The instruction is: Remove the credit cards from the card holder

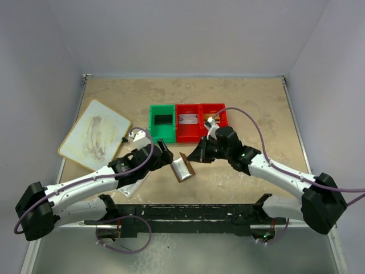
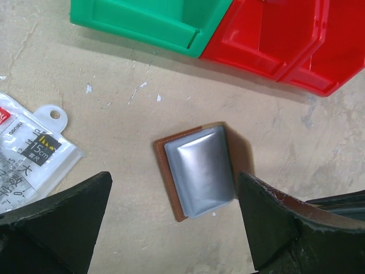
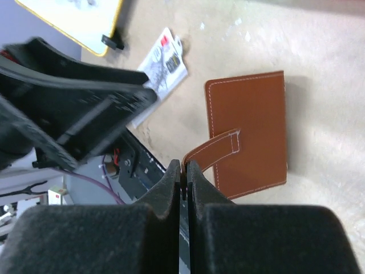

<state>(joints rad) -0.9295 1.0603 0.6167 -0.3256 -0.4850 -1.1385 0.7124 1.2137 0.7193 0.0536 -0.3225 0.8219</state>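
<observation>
The brown leather card holder (image 1: pixel 183 167) lies open on the table between my two grippers. In the left wrist view its pale bluish clear pocket (image 2: pixel 199 171) faces up, framed by a brown stitched edge; I cannot tell whether cards are inside. My left gripper (image 2: pixel 174 178) is open, a finger on each side of the pocket, and holds nothing. In the right wrist view the holder's brown outer flap (image 3: pixel 251 131) stands raised. My right gripper (image 3: pixel 185 166) is shut on the end of its closing strap (image 3: pixel 214 149). No loose card shows.
A green bin (image 1: pixel 162 121) and two red bins (image 1: pixel 188 123) stand just behind the holder; they also show in the left wrist view (image 2: pixel 148 20). A packaged ruler (image 2: pixel 28 154) lies to the left. A white board (image 1: pixel 94 136) lies at the far left.
</observation>
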